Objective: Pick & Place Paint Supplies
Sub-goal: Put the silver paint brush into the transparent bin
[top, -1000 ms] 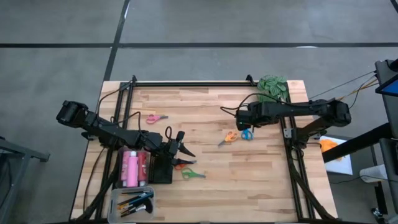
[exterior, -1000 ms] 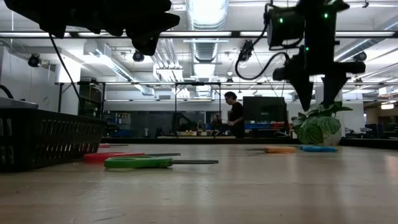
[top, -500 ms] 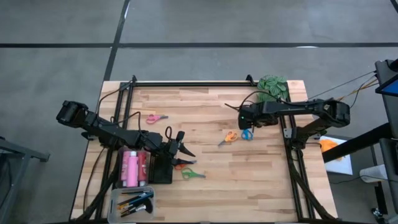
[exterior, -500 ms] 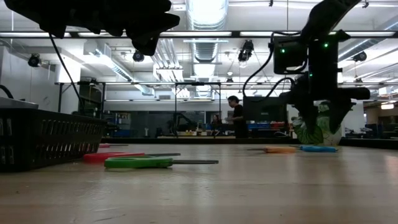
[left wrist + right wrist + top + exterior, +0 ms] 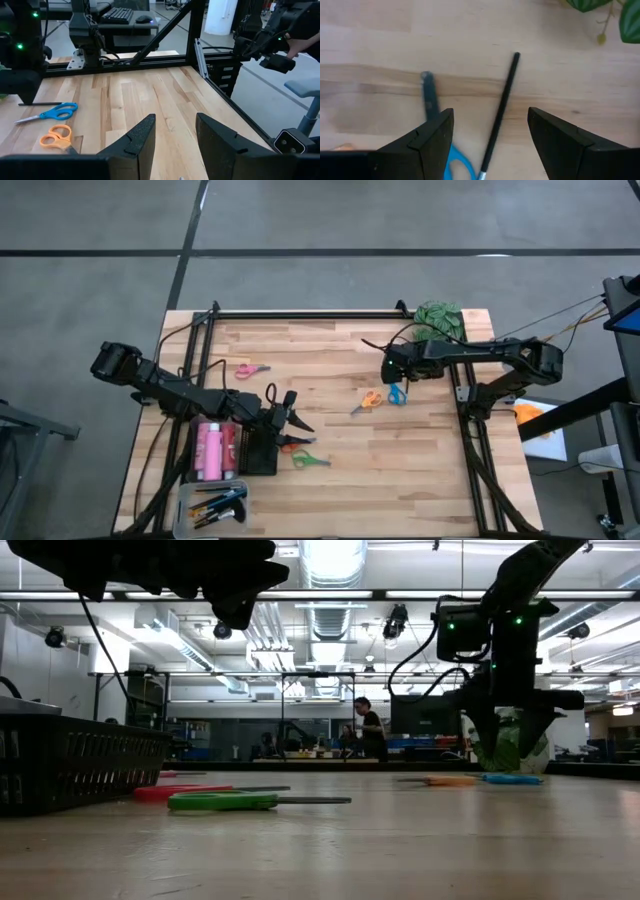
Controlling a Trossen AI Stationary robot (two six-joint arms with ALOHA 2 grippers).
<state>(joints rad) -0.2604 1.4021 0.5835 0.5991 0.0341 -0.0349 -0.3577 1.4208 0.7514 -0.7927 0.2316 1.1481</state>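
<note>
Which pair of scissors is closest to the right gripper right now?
The blue scissors, directly under the open right gripper beside a thin dark brush. The orange pair lies just beyond; pink, red and green are far off.

Wood table (image 5: 340, 480) seen from above. Leafy plant (image 5: 439, 318) placed at far right corner. Black basket (image 5: 70, 765) set at near left; clear tray (image 5: 184, 505) beside it. Person (image 5: 368, 730) seen in background room.

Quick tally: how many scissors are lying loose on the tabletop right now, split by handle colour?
Pink scissors: 1
Orange scissors: 1
Blue scissors: 1
Red scissors: 1
Green scissors: 1
Total: 5
</note>
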